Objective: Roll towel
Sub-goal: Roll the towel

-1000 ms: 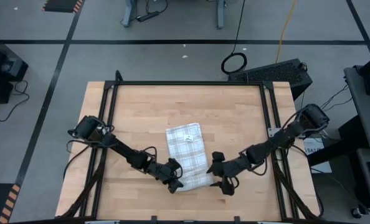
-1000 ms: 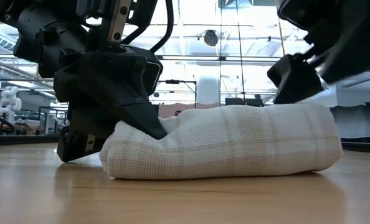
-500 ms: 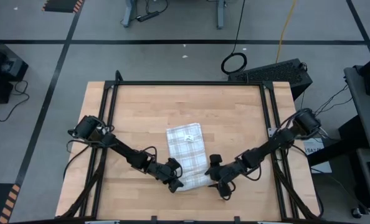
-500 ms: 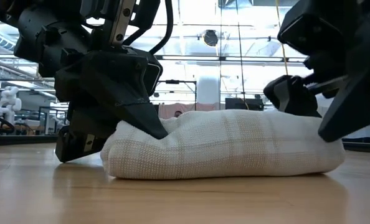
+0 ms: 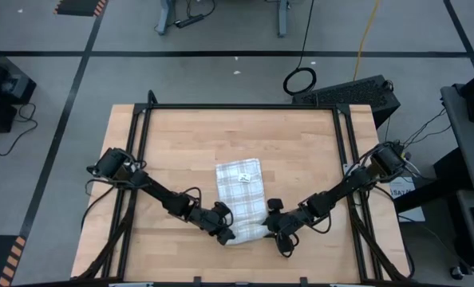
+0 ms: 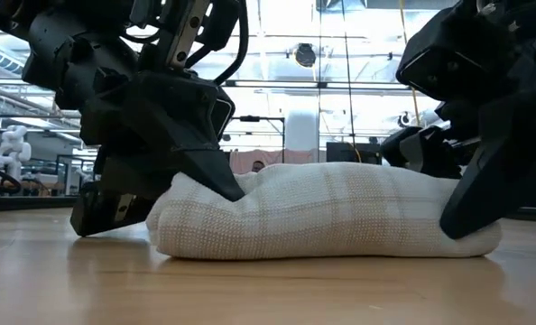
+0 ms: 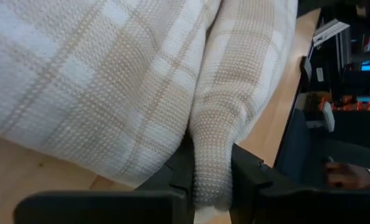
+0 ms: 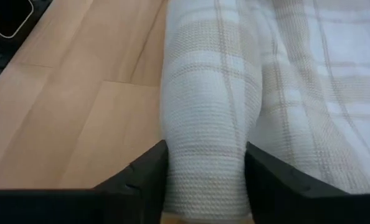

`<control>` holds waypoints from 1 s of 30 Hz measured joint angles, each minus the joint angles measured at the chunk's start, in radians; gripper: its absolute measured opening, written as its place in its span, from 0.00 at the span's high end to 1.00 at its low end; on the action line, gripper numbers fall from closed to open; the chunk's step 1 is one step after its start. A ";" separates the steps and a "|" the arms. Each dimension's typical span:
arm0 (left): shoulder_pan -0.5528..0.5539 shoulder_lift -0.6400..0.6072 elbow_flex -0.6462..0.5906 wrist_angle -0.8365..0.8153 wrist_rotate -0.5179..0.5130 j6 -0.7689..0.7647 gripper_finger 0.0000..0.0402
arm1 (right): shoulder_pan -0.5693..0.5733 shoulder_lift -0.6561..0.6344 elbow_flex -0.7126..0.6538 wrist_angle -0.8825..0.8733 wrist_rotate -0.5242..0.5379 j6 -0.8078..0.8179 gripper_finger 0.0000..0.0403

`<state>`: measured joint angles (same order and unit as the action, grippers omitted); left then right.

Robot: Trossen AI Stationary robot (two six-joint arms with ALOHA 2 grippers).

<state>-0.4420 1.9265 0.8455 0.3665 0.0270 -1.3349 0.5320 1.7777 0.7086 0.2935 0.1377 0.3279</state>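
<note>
The towel (image 5: pixel 240 195), white with a tan grid check, lies as a folded strip on the table. Its label (image 5: pixel 242 177) is near the far end. Its near end is rolled into a thick roll (image 6: pixel 322 212) that rests on the wood. My left gripper (image 5: pixel 224 233) is at the roll's left end and is shut on it. My right gripper (image 5: pixel 274 226) is at the roll's right end, with its fingers set wide about the roll. In the low view my left gripper (image 6: pixel 173 185) and my right gripper (image 6: pixel 462 181) stand at either end of the roll. My left gripper pinches a fold of cloth at the roll's left end (image 7: pixel 213 163) between its two fingers (image 7: pixel 252 179). It comes from the table's left, slanting down. The roll rests on the table. My right gripper has the whole roll's right end (image 8: pixel 203 158) between its two widely set fingers (image 8: pixel 141 177), which lie against its near and far sides. It comes from the table's right, slanting down, with its fingers along the roll. The roll stays on the table.
The wooden table (image 5: pixel 181 143) has a black frame (image 5: pixel 241 106) round its edges. There is bare wood to the left, right and far side of the towel. A black keyboard-like unit (image 5: pixel 357 92) and a cable ring (image 5: pixel 300 80) lie on the floor beyond the far right corner.
My right gripper has gone down to the roll's right end. Its fingers, which were beside and above the roll, now stand about it. My left gripper and the roll have kept still.
</note>
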 joint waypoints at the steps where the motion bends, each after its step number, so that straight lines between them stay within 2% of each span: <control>1: 0.002 -0.008 0.000 0.004 0.012 0.004 0.84 | 0.000 0.000 0.000 0.000 0.000 0.000 0.59; 5: 0.008 -0.061 -0.004 -0.034 0.052 0.035 0.75 | 0.000 0.001 0.001 0.002 -0.001 0.001 0.69; 10: 0.006 -0.203 -0.004 -0.227 0.045 0.061 0.62 | 0.000 0.001 0.000 -0.002 -0.002 0.001 0.76; 13: -0.006 -0.298 -0.004 -0.344 -0.009 0.127 0.55 | 0.000 0.001 0.000 -0.004 -0.003 0.005 0.77; 17: -0.050 -0.390 0.006 -0.277 -0.190 0.375 0.47 | -0.002 0.001 0.000 -0.004 -0.005 0.011 0.78; 23: -0.133 -0.357 0.115 -0.244 -0.436 0.749 0.40 | -0.002 0.001 0.000 -0.004 -0.005 0.020 0.78; 25: -0.149 -0.320 0.138 -0.248 -0.460 0.795 0.38 | -0.005 0.001 0.000 -0.005 -0.005 0.036 0.78; 30: -0.178 -0.196 0.159 -0.274 -0.473 0.797 0.35 | -0.016 0.002 0.000 -0.005 -0.010 0.056 0.78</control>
<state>-0.6200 1.7301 1.0043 0.0923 -0.4465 -0.5379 0.5162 1.7794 0.7082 0.2882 0.1279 0.3843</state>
